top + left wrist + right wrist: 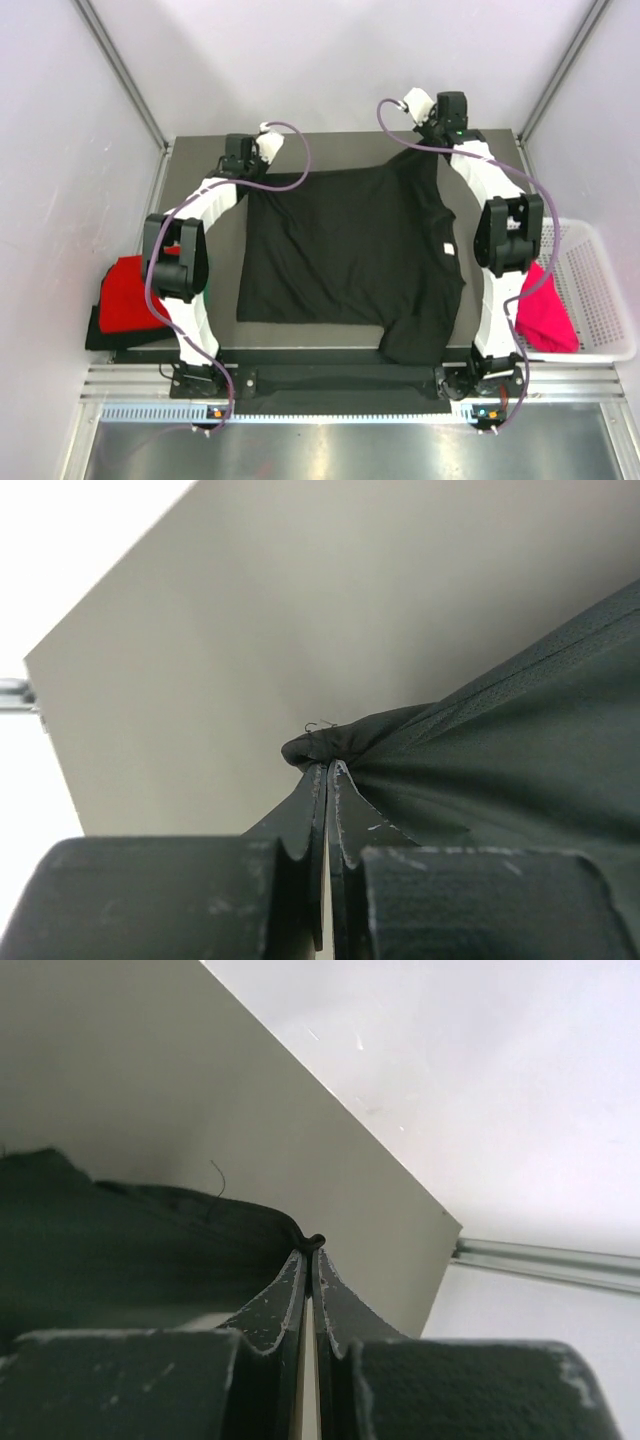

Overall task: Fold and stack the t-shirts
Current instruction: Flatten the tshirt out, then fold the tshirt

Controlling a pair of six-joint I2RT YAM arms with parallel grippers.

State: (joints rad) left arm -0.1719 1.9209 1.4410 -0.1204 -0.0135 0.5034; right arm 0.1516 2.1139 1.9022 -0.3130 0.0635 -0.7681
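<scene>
While I watch from above, the black t-shirt (pixel 345 250) lies spread across the bench (pixel 340 148). My left tool (pixel 328 770) is clenched on its far left corner, and my right tool (pixel 308 1248) on its far right corner. The red t-shirt (pixel 130 295) sits at the left edge, and the magenta-pink t-shirt (pixel 548 312) is in the white mesh basket (pixel 600 300) on the right.

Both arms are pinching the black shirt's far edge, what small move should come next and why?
Probably raise both together a little. The left gripper and right gripper are each shut on the far edge of the black shirt, which lies spread on the table, so lifting would take that already raised edge higher for folding.
</scene>
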